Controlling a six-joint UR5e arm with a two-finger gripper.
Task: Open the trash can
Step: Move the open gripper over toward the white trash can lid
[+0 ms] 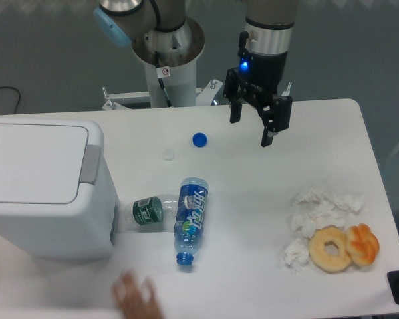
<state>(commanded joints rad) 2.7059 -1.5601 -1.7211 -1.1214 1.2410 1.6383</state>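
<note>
White table (253,199), lid-shut trash can (43,189) far left, gripper (253,129) open w/ nothing.

1. The trash can (46,193) is showing as a large white boxy plastic bin with rounded corners, far bulkier than anything around it.
2. It is standing upright at the left edge of the bench (253,266), its left side running out of the picture.
3. Its flat white lid (33,163) is lying closed, sitting level on the body with a faint seam tracing its outline.
4. A grey push tab (90,164) is sitting along the lid's right edge, facing the middle of the bench.
</note>
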